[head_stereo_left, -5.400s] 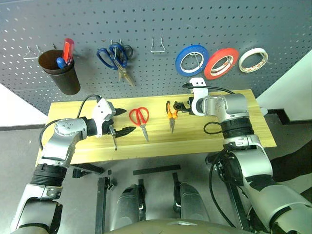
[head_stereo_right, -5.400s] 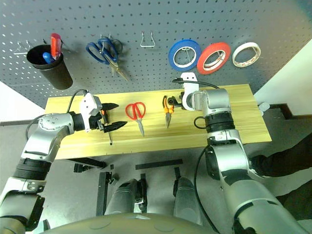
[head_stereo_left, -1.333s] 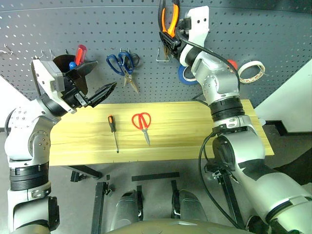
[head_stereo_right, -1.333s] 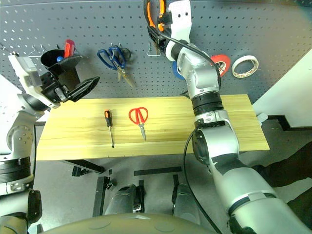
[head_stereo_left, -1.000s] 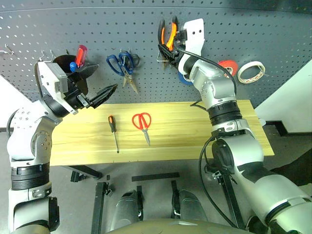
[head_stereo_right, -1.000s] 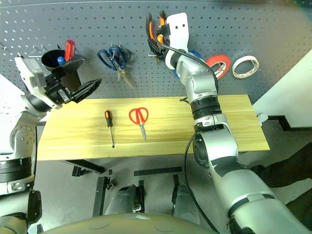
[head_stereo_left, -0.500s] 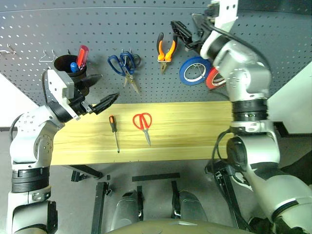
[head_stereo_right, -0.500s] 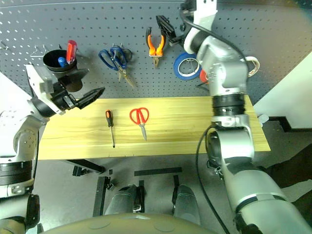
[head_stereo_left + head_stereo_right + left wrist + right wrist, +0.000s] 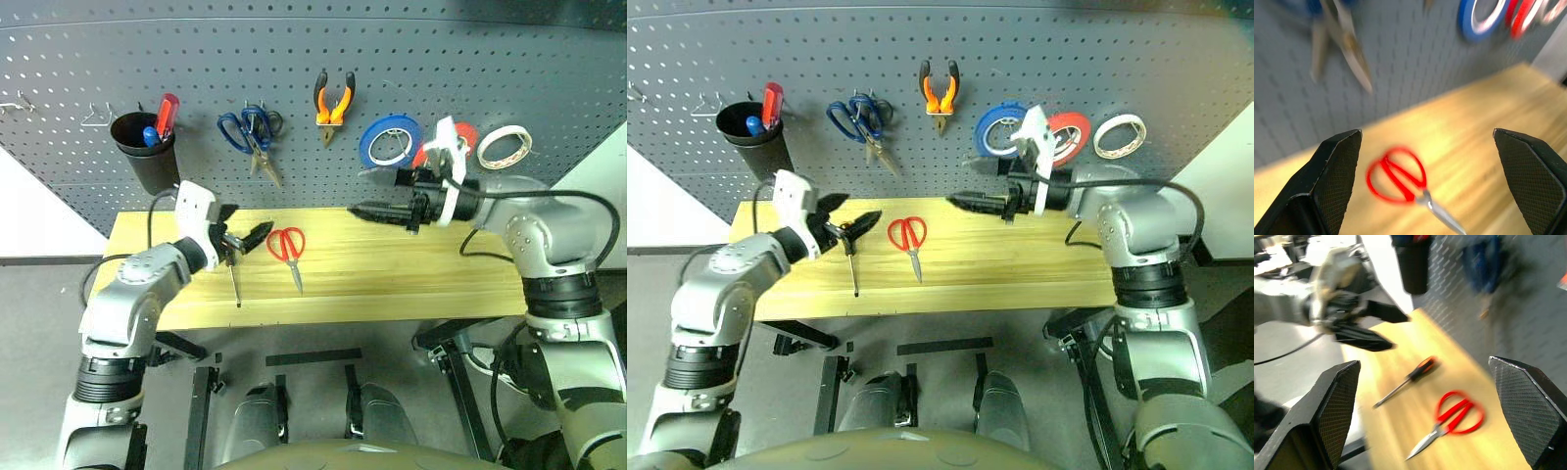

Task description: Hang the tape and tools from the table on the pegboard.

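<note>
Change since earlier: both arms have been brought back from the pegboard to above the worktop (image 9: 392, 284); the pliers (image 9: 333, 101) have been left hanging on a hook.
Head views, left gripper (image 9: 245, 241): held over the worktop's left part, well above the screwdriver (image 9: 230, 272) handle; fingers are spread wide and nothing is gripped.
Head views, right gripper (image 9: 370, 193): held above the worktop's middle, pointed toward the left arm; fingers are apart and empty.
Head views, task things: red scissors (image 9: 289, 248) are seen lying flat beside the screwdriver; the whitish tape (image 9: 506, 147) is hung at the far right of the pegboard, past the blue roll (image 9: 390, 143) and red roll (image 9: 462, 135).
Left wrist view: red scissors are framed between the two wide-set fingers (image 9: 1337, 166).
Right wrist view: screwdriver and scissors are seen on the worktop between the spread fingers (image 9: 1528, 406), with the left gripper beyond.
</note>
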Robot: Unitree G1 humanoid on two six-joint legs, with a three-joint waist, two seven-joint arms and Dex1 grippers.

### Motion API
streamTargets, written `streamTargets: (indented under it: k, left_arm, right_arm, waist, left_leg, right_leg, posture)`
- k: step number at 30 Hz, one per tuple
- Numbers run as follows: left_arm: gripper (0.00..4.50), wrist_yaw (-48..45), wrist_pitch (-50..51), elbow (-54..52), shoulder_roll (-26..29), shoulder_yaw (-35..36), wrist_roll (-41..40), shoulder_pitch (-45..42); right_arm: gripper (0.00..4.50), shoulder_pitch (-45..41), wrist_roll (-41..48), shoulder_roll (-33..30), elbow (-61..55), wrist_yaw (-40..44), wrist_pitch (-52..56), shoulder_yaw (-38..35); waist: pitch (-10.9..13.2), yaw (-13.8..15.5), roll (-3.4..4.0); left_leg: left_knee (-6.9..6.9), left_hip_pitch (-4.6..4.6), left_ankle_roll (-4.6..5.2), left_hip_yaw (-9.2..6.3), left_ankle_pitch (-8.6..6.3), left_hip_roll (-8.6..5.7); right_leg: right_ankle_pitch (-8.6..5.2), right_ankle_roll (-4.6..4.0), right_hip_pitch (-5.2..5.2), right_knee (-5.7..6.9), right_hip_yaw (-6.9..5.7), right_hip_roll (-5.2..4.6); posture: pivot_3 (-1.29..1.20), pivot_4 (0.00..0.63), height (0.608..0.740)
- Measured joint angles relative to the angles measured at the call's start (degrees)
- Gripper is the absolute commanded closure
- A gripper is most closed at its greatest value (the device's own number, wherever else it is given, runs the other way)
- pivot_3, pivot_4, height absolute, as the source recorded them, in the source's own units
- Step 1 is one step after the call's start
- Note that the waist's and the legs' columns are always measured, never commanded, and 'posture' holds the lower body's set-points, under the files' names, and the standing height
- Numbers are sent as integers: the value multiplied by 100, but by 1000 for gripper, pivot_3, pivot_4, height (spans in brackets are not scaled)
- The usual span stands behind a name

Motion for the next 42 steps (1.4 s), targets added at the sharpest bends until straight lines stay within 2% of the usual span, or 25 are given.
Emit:
streamTargets:
  k: [6,11,17,21,26,32,36,42]
  left_arm:
    - [0,907,543,300,-636,-866,786,-132]
    - [0,1648,973,729,-1466,-843,1084,-544]
    - [0,2289,1671,1030,-2448,-711,1199,-894]
    - [0,3053,1942,1403,-3212,-446,1423,-1097]
    - [0,3577,1903,2060,-3528,-401,1777,-1315]
    - [0,4217,1541,2961,-3521,-98,2073,-1687]
    - [0,4477,1225,3545,-3508,99,2080,-2162]
    - [0,4479,937,3766,-3508,135,2045,-2230]
  right_arm:
    - [68,-66,-301,-181,834,783,-435,320]
    - [68,-447,-737,-279,1710,1279,-1016,507]
    - [68,-723,-1139,-290,2580,1798,-1755,587]
    - [68,-796,-1365,-255,2916,1921,-2093,633]
    - [68,-803,-1507,-209,2978,1954,-2211,648]
    - [68,-854,-1635,-226,3066,1991,-2322,646]
    - [68,-860,-1706,-206,3081,1925,-2429,642]
    - [68,-858,-1737,-229,3071,1908,-2439,621]
  waist:
    - [13,9,0]
    - [58,10,1]
    - [255,4,8]
    - [429,-1,6]
    - [595,-5,14]
    - [734,-13,14]
    - [749,-15,10]
    - [767,-11,10]
  left_leg:
    - [2,7,2,-4,-1,-1]
    - [3,13,5,-14,-3,-2]
    - [3,17,7,-42,-4,-3]
    - [5,17,11,-46,-6,-5]
    - [4,14,13,-48,-7,-6]
    - [4,10,17,-48,-9,-10]
    - [1,8,22,-50,-12,-15]
    - [0,5,30,-49,-17,-26]
  right_leg:
    - [0,0,12,-4,0,-1]
    - [0,-1,26,-10,0,-2]
    - [0,-1,32,-12,-2,-3]
    - [0,-1,34,-12,-4,-10]
    - [0,-1,31,-12,-7,-15]
    - [0,-1,28,-12,-12,-27]
    - [0,-1,28,-12,-21,-47]
    - [-1,1,29,-14,-40,-69]
  posture:
    - [73,231,732]
    - [64,274,732]
    - [38,327,732]
    - [23,349,732]
    - [0,370,732]
    - [-21,375,732]
    - [-29,373,732]
    - [-37,371,732]
